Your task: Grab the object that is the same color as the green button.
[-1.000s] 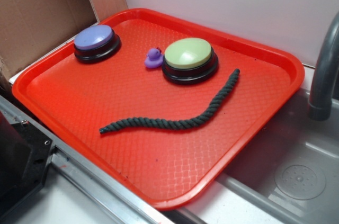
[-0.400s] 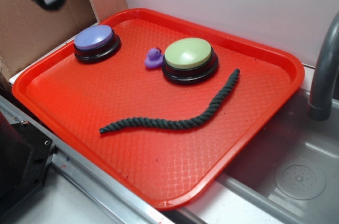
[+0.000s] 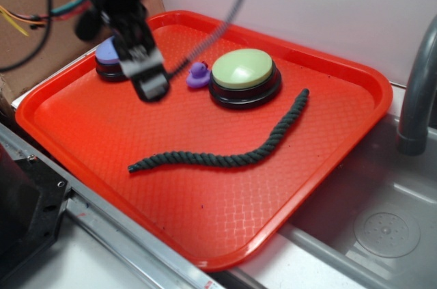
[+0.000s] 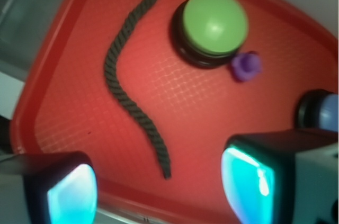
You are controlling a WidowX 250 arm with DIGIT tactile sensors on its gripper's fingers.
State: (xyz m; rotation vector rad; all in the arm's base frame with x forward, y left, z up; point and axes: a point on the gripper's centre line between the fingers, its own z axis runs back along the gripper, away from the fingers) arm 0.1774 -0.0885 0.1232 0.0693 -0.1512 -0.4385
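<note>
A long dark green twisted rope (image 3: 225,152) lies in a wavy line across the middle of the red tray (image 3: 321,180); it also shows in the wrist view (image 4: 130,75). The green button (image 3: 242,69), pale green dome on a black base, stands behind it, also in the wrist view (image 4: 214,23). My gripper (image 3: 147,74) hangs above the tray's left part, in front of the purple button (image 3: 106,53), behind the rope's left end. Its jaws stand wide apart and empty (image 4: 159,189), with the rope's near end between them, lower down on the tray.
A small purple duck (image 3: 198,75) sits just left of the green button. A cardboard wall (image 3: 41,9) stands at the left. A metal sink (image 3: 382,227) and grey faucet (image 3: 416,91) lie right. My black cable (image 3: 225,16) arcs over the tray's back.
The gripper has come in from the upper left corner and down over the tray's left part, now covering part of the purple button. Rope, buttons and duck have not moved.
</note>
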